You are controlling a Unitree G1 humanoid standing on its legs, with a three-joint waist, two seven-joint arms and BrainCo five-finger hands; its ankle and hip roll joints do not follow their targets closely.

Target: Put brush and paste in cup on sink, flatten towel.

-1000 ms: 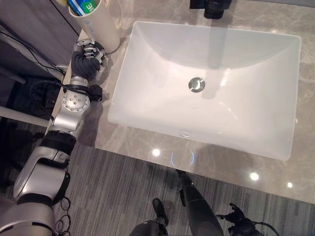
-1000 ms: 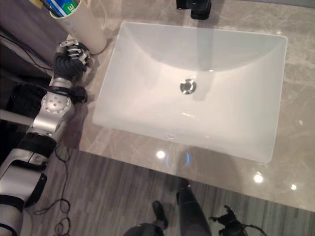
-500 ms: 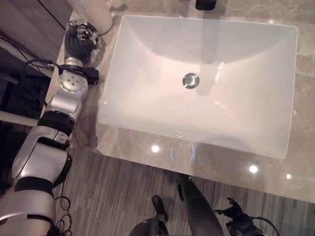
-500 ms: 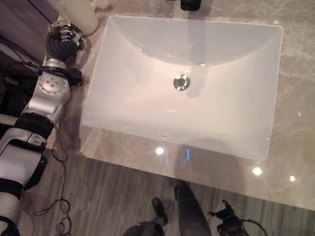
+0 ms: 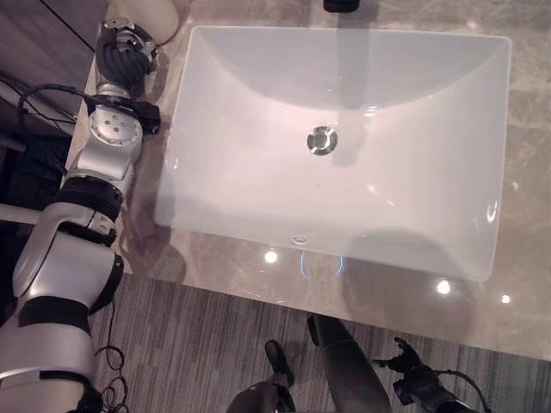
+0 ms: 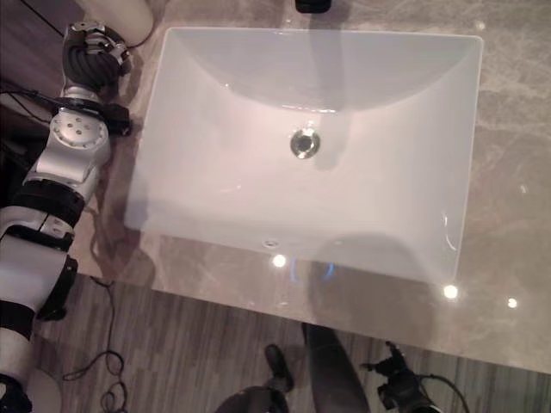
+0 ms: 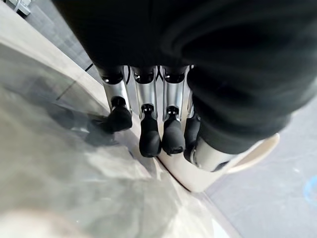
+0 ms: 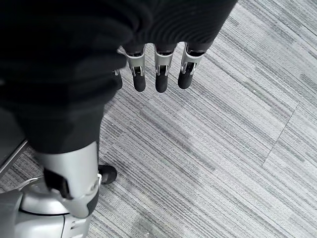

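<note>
The cream cup (image 5: 145,12) stands on the grey stone counter (image 5: 527,284) at the far left corner of the white sink (image 5: 250,181); its top is cut off by the view's edge, so what it holds is hidden. My left hand (image 5: 123,53) rests on the counter right beside the cup's base. In the left wrist view its fingers (image 7: 148,139) are curled, their dark tips down on the stone against the cup (image 7: 213,176), holding nothing. My right hand (image 5: 411,379) hangs low over the carpet, its fingers (image 8: 158,79) straight and empty.
A black tap base (image 5: 342,4) stands behind the sink's middle. The drain (image 5: 321,139) lies in the bare basin. The counter's left edge runs close by my left arm, with dark floor beyond. Grey striped carpet (image 8: 223,148) lies below the front edge.
The whole picture has shifted, so the camera moved; the cup's top has slid out of view. My left hand stays beside the cup's base. The right hand still hangs.
</note>
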